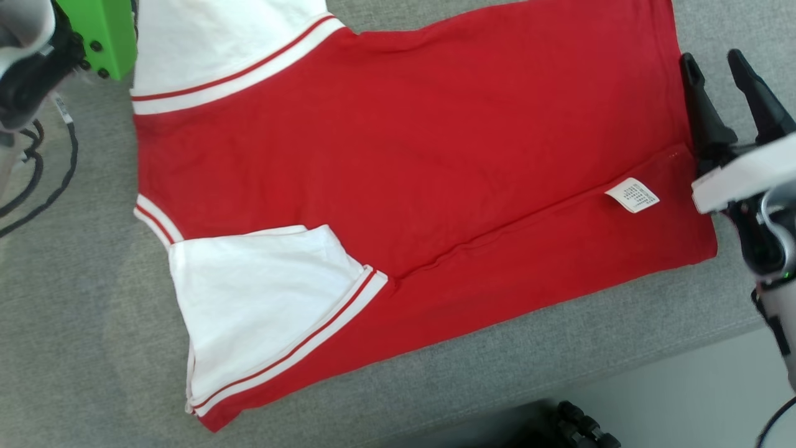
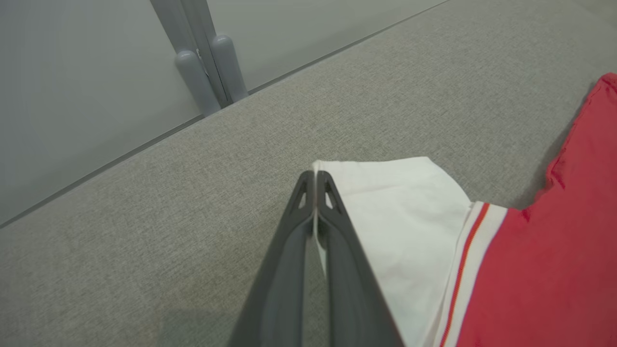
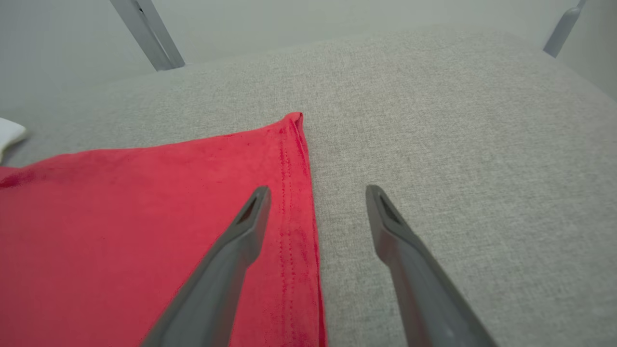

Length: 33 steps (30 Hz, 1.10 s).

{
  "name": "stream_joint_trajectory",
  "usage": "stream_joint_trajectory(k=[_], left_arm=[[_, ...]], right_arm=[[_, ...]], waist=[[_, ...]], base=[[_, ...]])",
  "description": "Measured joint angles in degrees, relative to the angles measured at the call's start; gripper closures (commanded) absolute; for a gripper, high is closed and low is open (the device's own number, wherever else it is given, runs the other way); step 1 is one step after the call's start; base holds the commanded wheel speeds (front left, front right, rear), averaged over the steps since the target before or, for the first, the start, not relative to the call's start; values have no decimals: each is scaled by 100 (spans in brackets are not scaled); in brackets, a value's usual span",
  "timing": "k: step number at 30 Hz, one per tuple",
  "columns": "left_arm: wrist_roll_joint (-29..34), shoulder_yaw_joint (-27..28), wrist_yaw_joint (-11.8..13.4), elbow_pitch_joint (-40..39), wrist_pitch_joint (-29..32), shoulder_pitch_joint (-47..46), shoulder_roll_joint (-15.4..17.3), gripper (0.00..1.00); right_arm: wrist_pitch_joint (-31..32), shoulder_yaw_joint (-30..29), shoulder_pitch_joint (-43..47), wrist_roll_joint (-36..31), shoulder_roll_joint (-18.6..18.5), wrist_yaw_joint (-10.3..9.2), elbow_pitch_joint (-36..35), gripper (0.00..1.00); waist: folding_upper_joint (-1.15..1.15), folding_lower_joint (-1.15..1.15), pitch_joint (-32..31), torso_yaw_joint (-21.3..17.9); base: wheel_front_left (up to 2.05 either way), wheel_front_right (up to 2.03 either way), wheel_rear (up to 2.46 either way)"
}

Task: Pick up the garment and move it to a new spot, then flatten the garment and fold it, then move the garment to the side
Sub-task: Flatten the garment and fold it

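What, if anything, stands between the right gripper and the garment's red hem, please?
Nothing visible does. The right gripper is open and straddles the hem of the garment: one finger is over the red cloth, the other over the grey surface, with no other object between them.

A grey woven-fabric surface (image 1: 93, 311) spreads wide, and its near edge runs beside a pale smooth floor (image 1: 684, 386). Just past the surface's far edge, two rounded grey posts (image 2: 229, 67) stand close together under slanted grey bars. A slanted grey metal leg (image 3: 147, 33) rises beyond another edge. A slimmer grey leg (image 3: 561, 29) stands off a far corner.
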Motion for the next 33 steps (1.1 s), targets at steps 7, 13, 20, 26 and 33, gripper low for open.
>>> stream_joint_trajectory(k=[7,13,20,26,33], left_arm=[[-37,-255,-1,-66,-433,83,27,100],[-137,-459,-1,-100,-502,86,29,100],[-256,-641,-1,-119,-555,79,25,100],[-309,-730,-1,-103,-575,49,71,100],[-341,-809,-1,-94,-584,-42,127,100]], right_arm=[[2118,-76,-1289,-406,194,0,880,0],[3264,-270,-2014,-1223,291,0,1446,0],[3811,-547,-2285,-1644,605,0,1621,0],[3895,-695,-2281,-1782,704,0,1523,0],[3971,-849,-2269,-1779,760,0,1433,0]], waist=[[0,0,-239,266],[0,0,-324,442],[0,-1,-336,591],[0,-1,-320,625],[0,0,-258,623]], base=[[0,0,0],[0,0,0],[0,0,0],[0,0,0],[0,0,0]])
